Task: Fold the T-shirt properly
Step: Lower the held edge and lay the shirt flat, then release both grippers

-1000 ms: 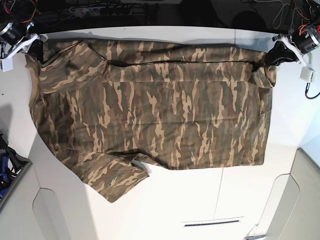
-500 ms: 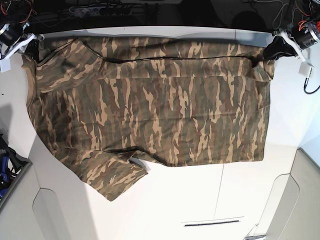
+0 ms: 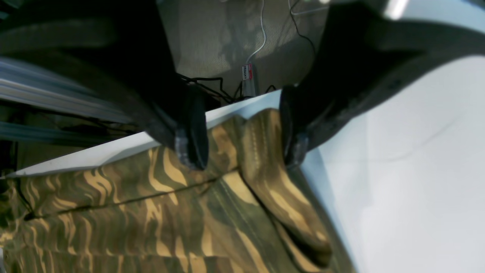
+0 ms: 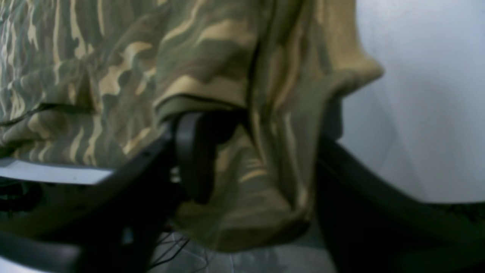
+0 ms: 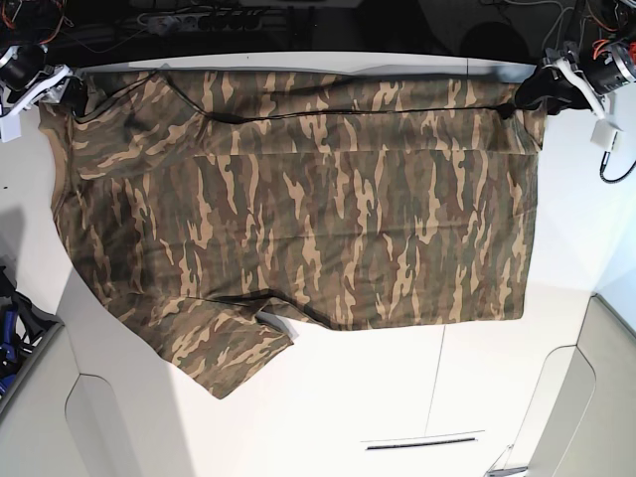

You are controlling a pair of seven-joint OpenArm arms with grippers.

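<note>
The camouflage T-shirt (image 5: pixel 298 209) lies spread across the white table (image 5: pixel 447 397), one sleeve (image 5: pixel 224 348) pointing toward the near left. Its far strip is folded over along a dark seam. My left gripper (image 5: pixel 542 94) sits at the shirt's far right corner. In the left wrist view its gripper (image 3: pixel 242 151) is open, fingers (image 3: pixel 191 132) apart with a loose fold of T-shirt (image 3: pixel 265 178) lying between them. My right gripper (image 5: pixel 62 91) is at the far left corner. The right wrist view shows this gripper (image 4: pixel 257 167) open too, a bunched T-shirt corner (image 4: pixel 265 113) resting between its jaws.
Cables and a power strip (image 5: pixel 199 20) run behind the table's far edge. A white connector block (image 5: pixel 608 147) hangs at the right. Blue-wired gear (image 5: pixel 10 328) sits off the left side. A narrow slot (image 5: pixel 422 441) marks the near table panel.
Both grippers have carried the shirt's far corners a little toward the table's far edge, stretching that edge straighter. Both jaws, shut on the fabric before, now stand apart.
</note>
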